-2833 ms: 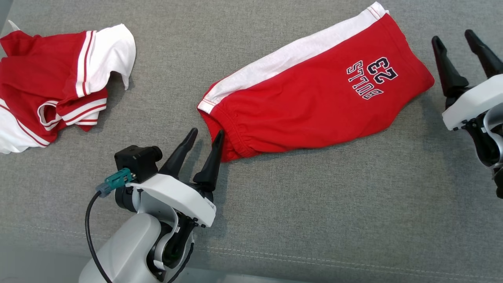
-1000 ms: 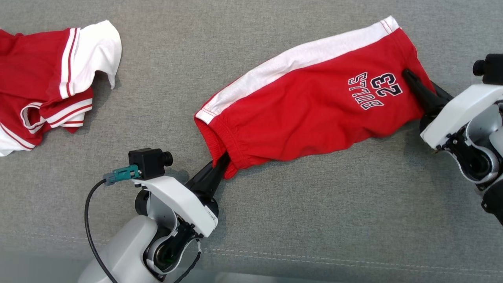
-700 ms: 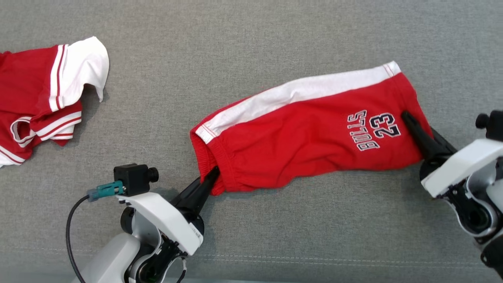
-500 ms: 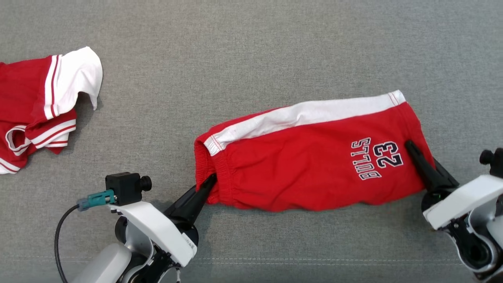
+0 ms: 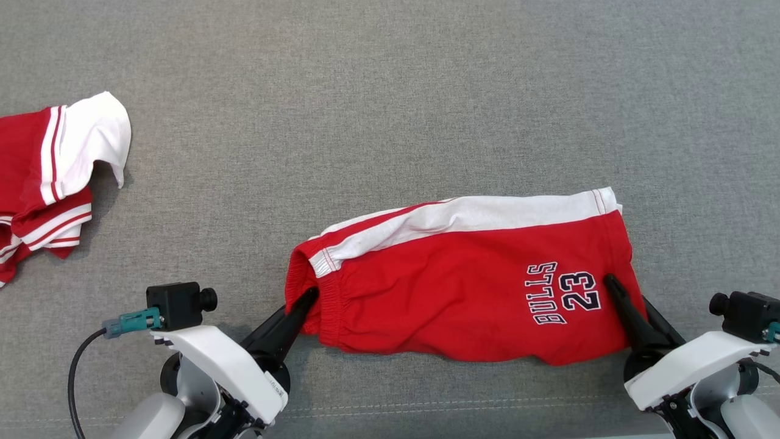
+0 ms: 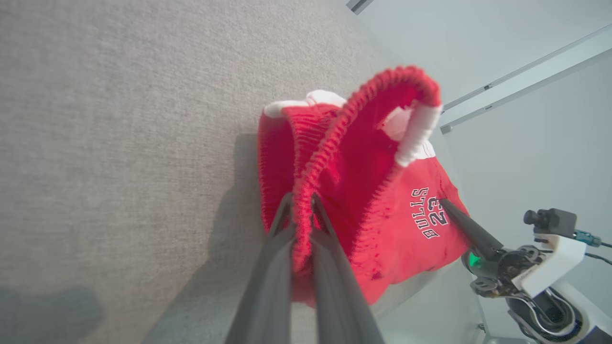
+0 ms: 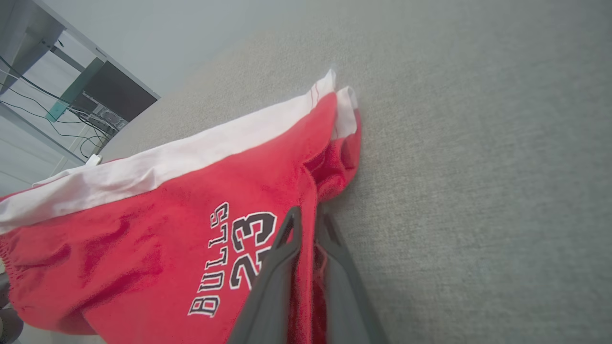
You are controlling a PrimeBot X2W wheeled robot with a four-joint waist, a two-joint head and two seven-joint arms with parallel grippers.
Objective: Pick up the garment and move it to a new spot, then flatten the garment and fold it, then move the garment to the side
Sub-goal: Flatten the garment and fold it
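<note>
garment: red, white band along its 12 o'clock edge, dark white-edged "BULLS 23" print toward 3 o'clock
second garment: red and white, thin stripes, at 9 o'clock
fabric surface: plain grey
left tool, right tool: black fingers, white casings

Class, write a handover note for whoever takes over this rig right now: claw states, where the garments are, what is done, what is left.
Left claw: shut on the red shorts at the waistband.
Right claw: shut on the shorts' opposite end, beside the BULLS 23 print.
Shorts: stretched between the claws over the grey surface. Another red-and-white garment lies crumpled at far left.
Done: both ends gripped.
Left: set down, flatten, fold, move aside.
</note>
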